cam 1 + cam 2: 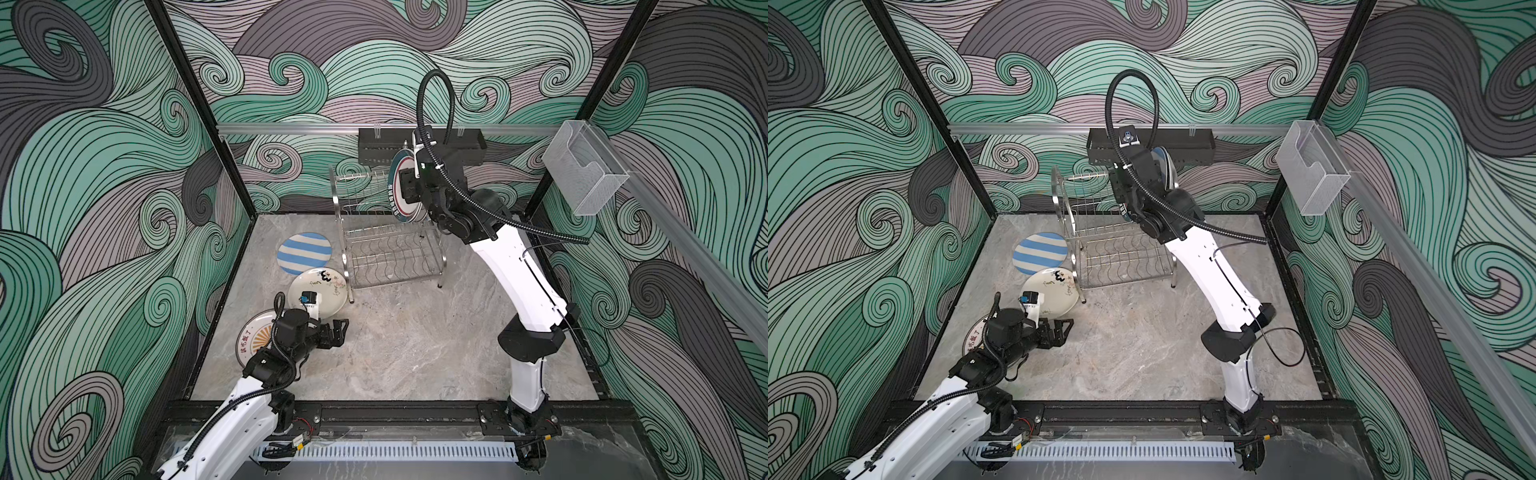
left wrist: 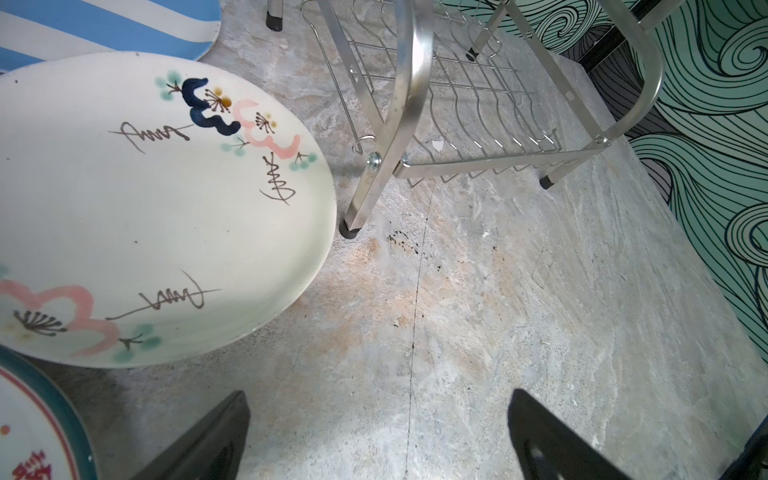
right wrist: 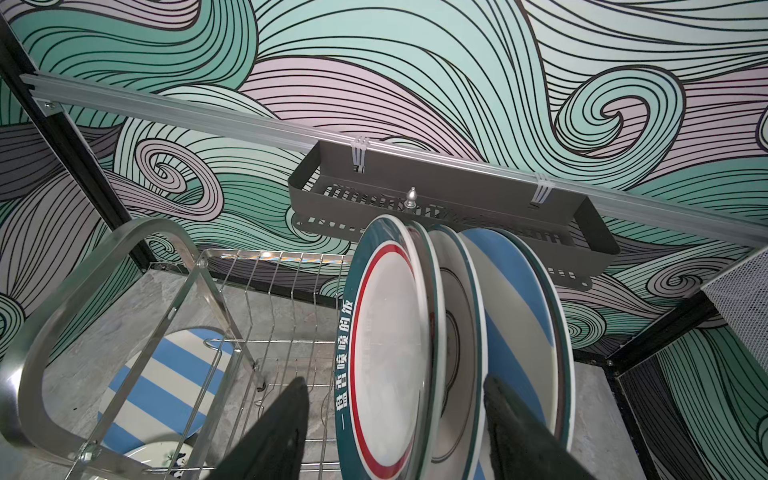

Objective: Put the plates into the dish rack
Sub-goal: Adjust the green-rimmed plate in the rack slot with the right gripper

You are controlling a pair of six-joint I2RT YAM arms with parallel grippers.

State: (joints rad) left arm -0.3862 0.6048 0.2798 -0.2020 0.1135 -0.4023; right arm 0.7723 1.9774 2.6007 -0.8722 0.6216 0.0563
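Right wrist view: the right gripper (image 3: 395, 382) is released. Its fingers sit astride two upright plates, and one finger is visibly clear of the nearest rim. Between the fingers stand a teal-rimmed plate (image 3: 386, 332) with a red ring and, beside it, a cream plate (image 3: 457, 311). On the outer side of one finger, a blue-striped plate (image 3: 511, 299) stands in the same upper tier of the dish rack (image 3: 153, 227). Beyond the claw hangs a black perforated tray (image 3: 457, 195).

Left wrist view: the left gripper (image 2: 379, 397) is spread wide above the bare table (image 2: 457, 332). A flowered plate (image 2: 145, 208) lies flat just ahead and to one side.
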